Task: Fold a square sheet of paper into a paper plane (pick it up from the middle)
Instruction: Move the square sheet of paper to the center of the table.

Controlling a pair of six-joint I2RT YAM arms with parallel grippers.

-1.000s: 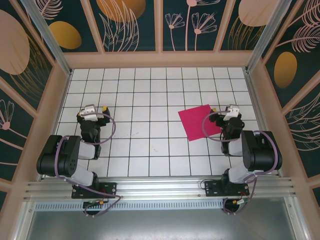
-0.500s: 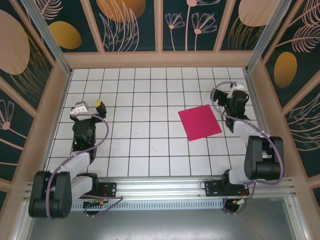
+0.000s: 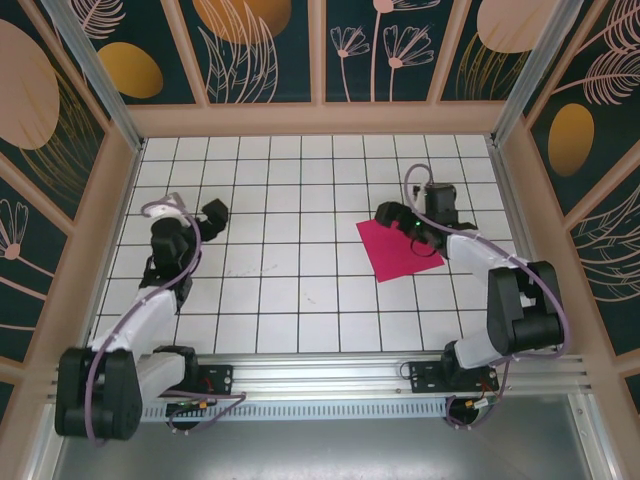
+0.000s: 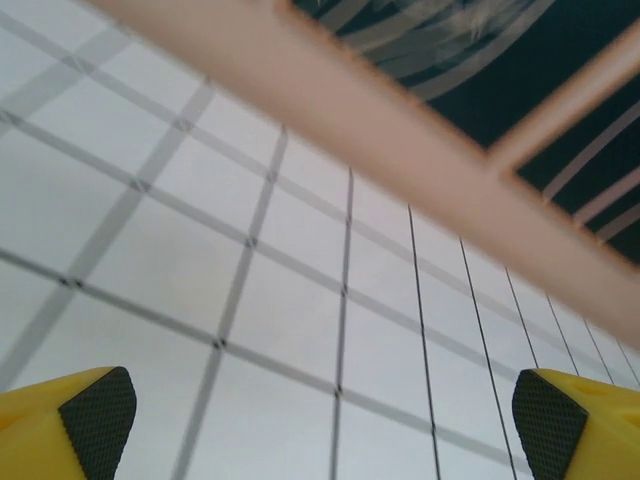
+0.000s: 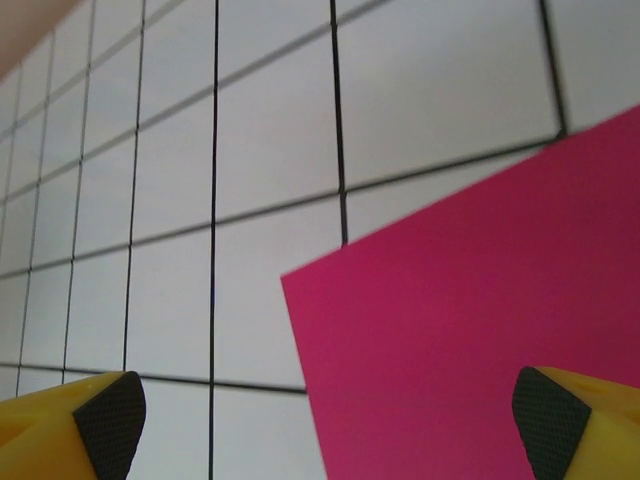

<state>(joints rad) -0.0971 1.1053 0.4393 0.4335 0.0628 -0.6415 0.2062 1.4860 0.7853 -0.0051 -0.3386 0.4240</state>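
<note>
The dark teal wall panels with pale leaf and flower drawings (image 3: 255, 50), set in a light wooden frame, closed in the white tabletop ruled into squares by black lines (image 3: 300, 200). The black left arm (image 3: 150, 310) reached forward along the left side of that tabletop, and the black right arm (image 3: 500, 270) reached forward and bent inward on the right side. The square sheet of paper (image 3: 402, 252), thin, magenta-red and unfolded, lay flat on the right half of the tabletop, turned at an angle to the grid, well apart from the left arm. The right gripper (image 3: 387, 213) hung over the sheet's far left corner with its jaws spread wide and nothing between them; in the right wrist view (image 5: 330, 415) that corner of the sheet (image 5: 480, 330) lay below the gap between the yellow fingers with black ribbed pads (image 5: 110, 412). The left gripper (image 3: 213, 213) stood over bare tiles, likewise spread wide and empty, its pads far apart in the left wrist view (image 4: 323, 422).
</note>
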